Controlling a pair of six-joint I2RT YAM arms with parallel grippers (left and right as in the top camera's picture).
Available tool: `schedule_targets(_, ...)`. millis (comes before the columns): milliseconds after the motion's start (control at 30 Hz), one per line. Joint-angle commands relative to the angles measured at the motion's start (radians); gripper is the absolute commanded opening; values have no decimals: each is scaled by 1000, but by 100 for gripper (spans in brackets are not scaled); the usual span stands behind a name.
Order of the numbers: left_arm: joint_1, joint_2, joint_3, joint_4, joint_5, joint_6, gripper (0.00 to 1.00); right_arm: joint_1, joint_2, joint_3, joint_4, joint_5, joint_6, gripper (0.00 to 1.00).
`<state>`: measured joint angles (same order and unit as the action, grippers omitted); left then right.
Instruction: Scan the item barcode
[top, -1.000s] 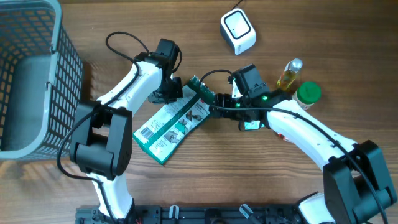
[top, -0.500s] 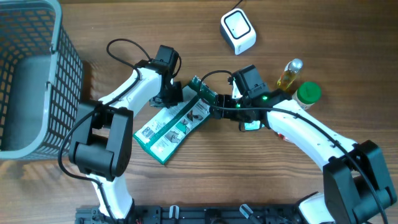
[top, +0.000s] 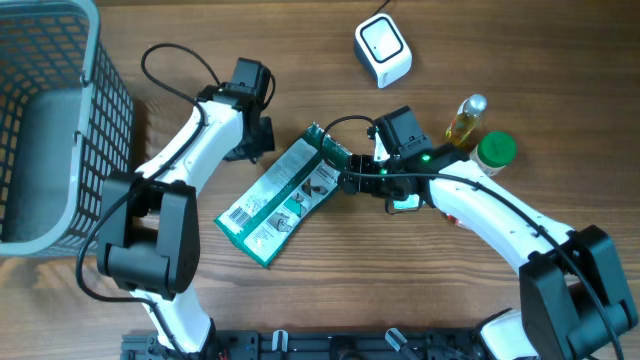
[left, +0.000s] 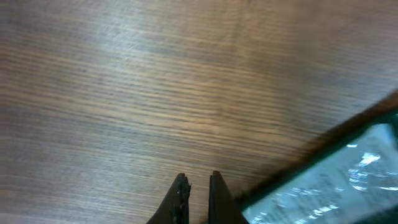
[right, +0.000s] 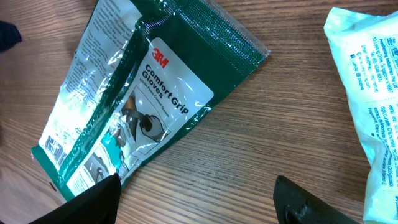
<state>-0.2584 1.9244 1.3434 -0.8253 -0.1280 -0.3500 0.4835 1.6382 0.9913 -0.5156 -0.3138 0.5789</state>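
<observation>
A flat green packet (top: 285, 195) of 3M Comfort Grip Gloves is laid slantwise on the wooden table (top: 400, 290), near the middle. It is glossy and creased, with a white printed panel, and a barcode label (top: 238, 214) is seen at its lower-left end. The right gripper (top: 352, 176) is held at the packet's upper-right edge with its jaws spread wide and nothing clamped. The left gripper (top: 262, 142) is closed on nothing, just beside the packet's upper-left side. A white scanner (top: 383, 51) is placed well apart.
</observation>
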Motion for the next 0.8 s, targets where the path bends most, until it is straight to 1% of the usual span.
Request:
schedule_targets(0, 14, 36, -74, 24, -72, -6, 4, 2, 10, -5, -10, -10, 8, 79)
schedule_targets(133, 16, 56, -116, 20, -52, -25, 6, 2, 10, -5, -18, -10, 8, 79)
schedule_targets(267, 14, 55, -121, -49, 53, -25, 8, 2, 10, -13, -24, -15, 64, 79)
schedule_targets(333, 14, 55, -121, -79, 104, -25, 8, 3, 10, -39, -8, -31, 104, 75)
schedule_targets(433, 14, 55, -121, -81, 120, -25, 8, 24, 10, -97, 50, -33, 146, 65)
schedule_targets(500, 14, 56, -121, -80, 121, -25, 8, 51, 10, -134, 106, -32, 185, 60)
schedule_targets(567, 14, 55, -121, -80, 121, -25, 8, 83, 10, -174, 200, -31, 215, 54)
schedule_targets(667, 14, 56, -121, -80, 121, -25, 8, 137, 22, -235, 358, 11, 297, 40)
schedule_targets(700, 14, 55, -121, -81, 121, -25, 9, 154, 36, -246, 389, 41, 332, 31)
schedule_targets(767, 14, 56, -121, -81, 121, -25, 9, 175, 71, -248, 415, 84, 371, 21)
